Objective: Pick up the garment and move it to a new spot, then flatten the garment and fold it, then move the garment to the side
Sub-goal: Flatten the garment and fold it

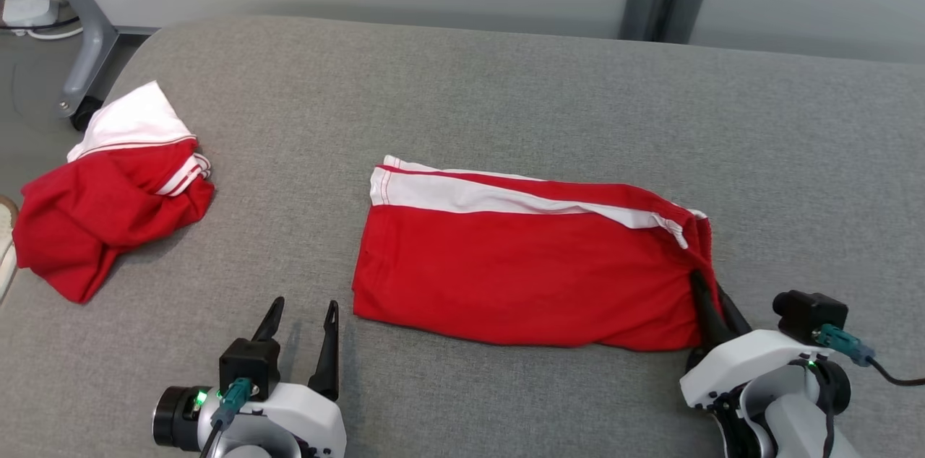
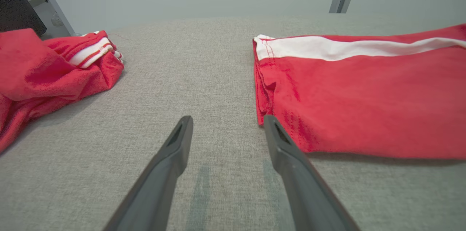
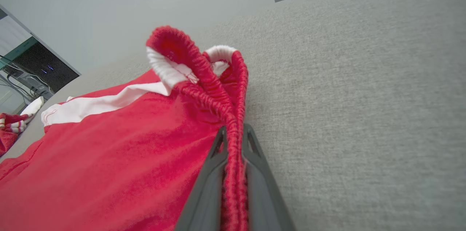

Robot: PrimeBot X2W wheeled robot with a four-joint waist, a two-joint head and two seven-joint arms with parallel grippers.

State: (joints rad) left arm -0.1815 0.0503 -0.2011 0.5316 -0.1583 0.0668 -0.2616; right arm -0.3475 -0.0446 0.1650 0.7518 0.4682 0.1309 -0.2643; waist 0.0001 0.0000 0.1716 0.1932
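Fingers of the right gripper pinch the elastic waistband of the red shorts; those of the left gripper stand spread and empty just beside the hem. On the grey surface the shorts lie flat mid-surface, seemingly folded in half, but probably more folding remains; a crumpled red-and-white garment sits well apart, leftward.

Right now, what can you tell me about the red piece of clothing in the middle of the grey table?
The red garment looks like soft knit shorts, folded into a rough rectangle and lying flat on the grey padded table. A white stripe runs along its far edge. At its right end the gathered elastic waistband stands up, pinched in the shut right gripper. The left gripper is open near its left corner, apart from it.
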